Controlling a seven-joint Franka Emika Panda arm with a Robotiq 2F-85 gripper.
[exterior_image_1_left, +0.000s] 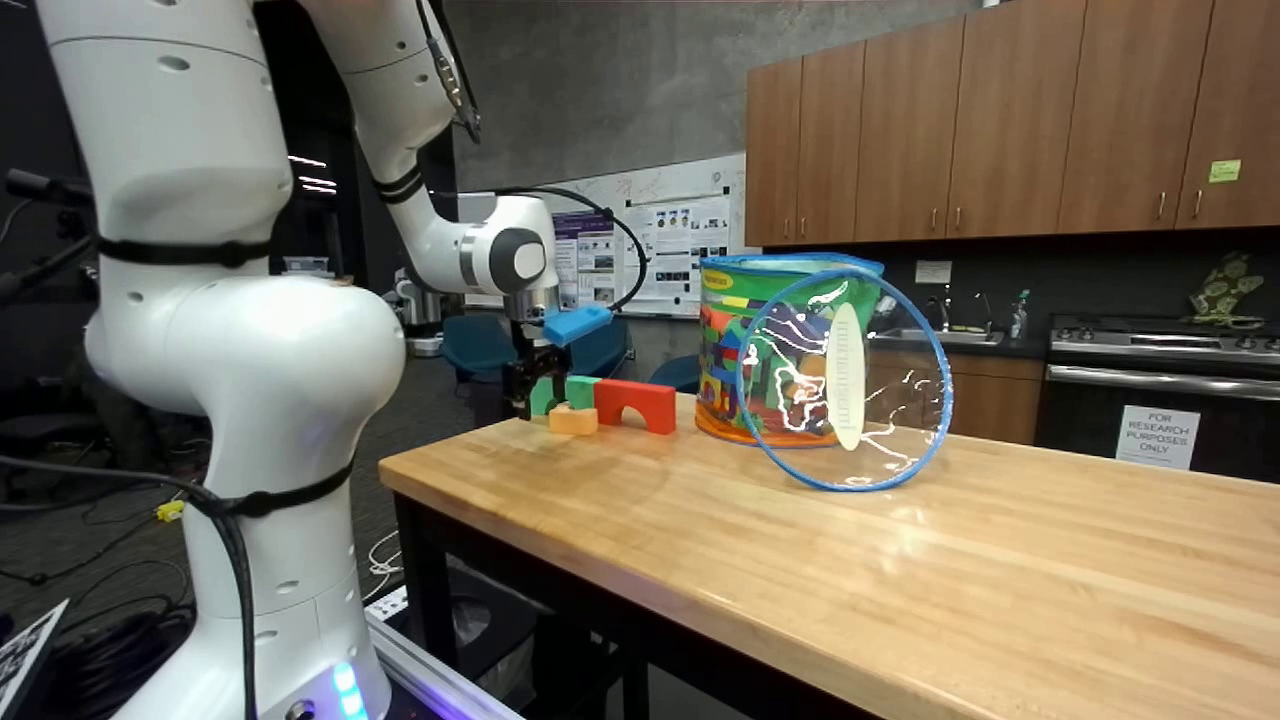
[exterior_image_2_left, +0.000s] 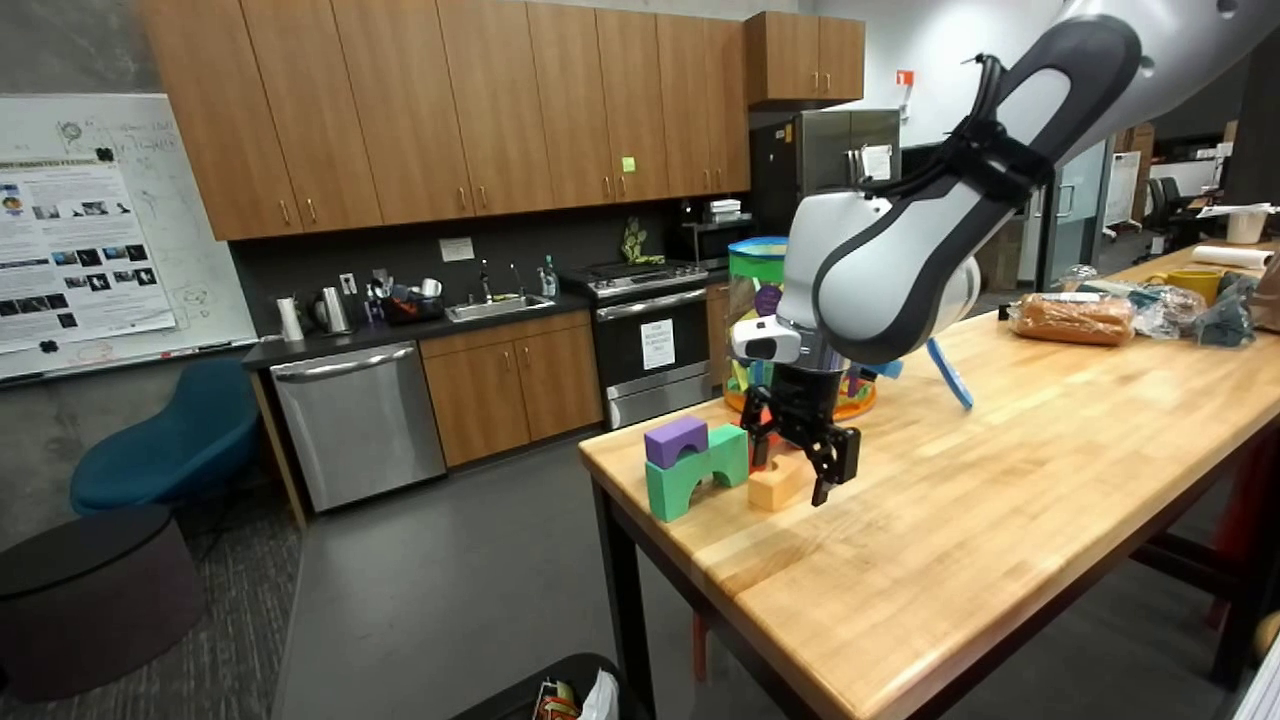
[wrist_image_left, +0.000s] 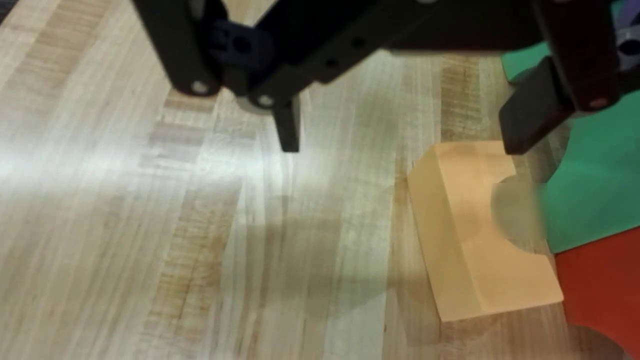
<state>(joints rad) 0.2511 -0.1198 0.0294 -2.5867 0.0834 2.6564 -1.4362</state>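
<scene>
My gripper (wrist_image_left: 402, 151) is open and empty above the wooden table, and it shows in both exterior views (exterior_image_1_left: 540, 405) (exterior_image_2_left: 790, 482). Nearest it is a small orange block (wrist_image_left: 465, 235) with a half-round notch, flat on the table (exterior_image_2_left: 772, 492) (exterior_image_1_left: 572, 421). In the wrist view the right fingertip overlaps the orange block's upper end; I cannot tell if they touch. The notch faces a green arch block (wrist_image_left: 600, 175), which also shows in an exterior view (exterior_image_2_left: 670, 490). A red arch block (exterior_image_1_left: 645, 400) stands against the green (wrist_image_left: 605, 280). A purple arch block (exterior_image_2_left: 676, 438) rests on top of the green.
A clear round bag (exterior_image_1_left: 718, 375) printed with coloured blocks stands behind the blocks. Its clear lid with a blue rim (exterior_image_1_left: 945, 385) hangs open over the table (exterior_image_1_left: 800, 560). A bread bag (exterior_image_2_left: 1072, 318) and a yellow mug (exterior_image_2_left: 1192, 283) lie farther along. The table's edge is close to the blocks.
</scene>
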